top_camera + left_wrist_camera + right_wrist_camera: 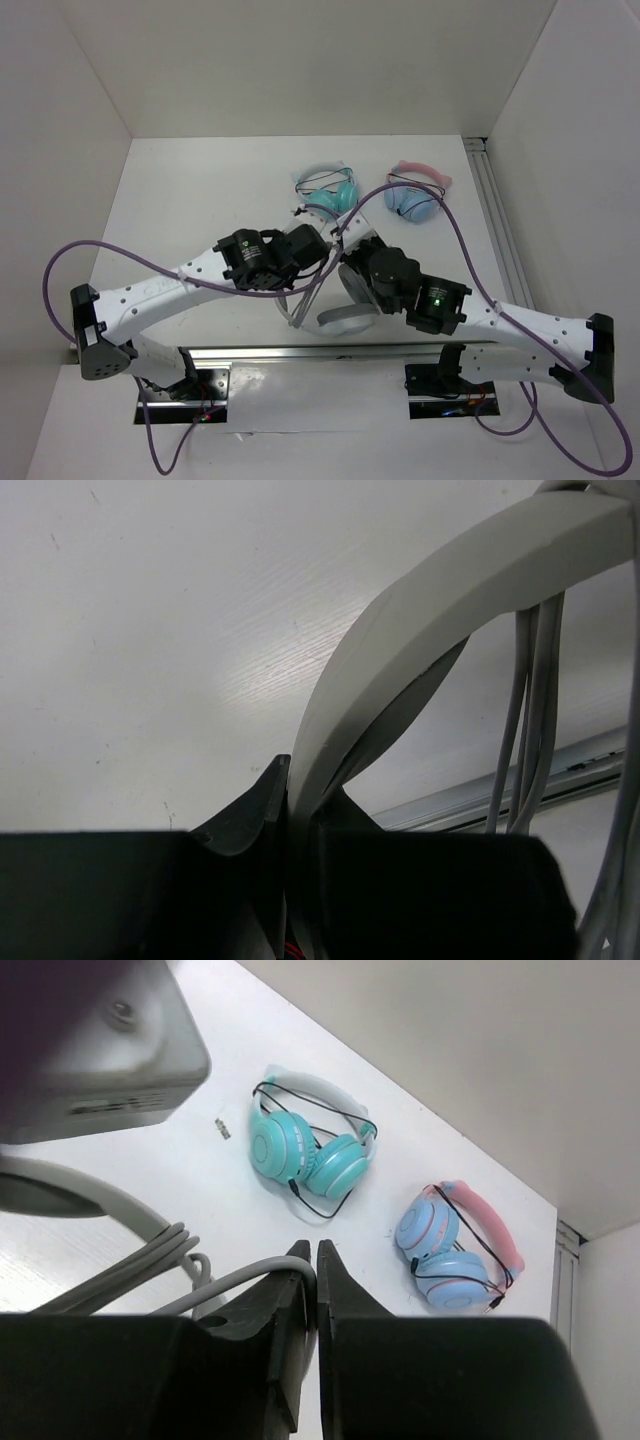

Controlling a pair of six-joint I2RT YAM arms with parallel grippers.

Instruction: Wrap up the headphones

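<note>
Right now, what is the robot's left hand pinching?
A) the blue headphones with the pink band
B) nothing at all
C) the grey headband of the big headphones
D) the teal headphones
C: in the left wrist view the left gripper is shut on the grey headband of the headphones, while the teal pair and the pink-banded pair lie untouched farther back.
</note>
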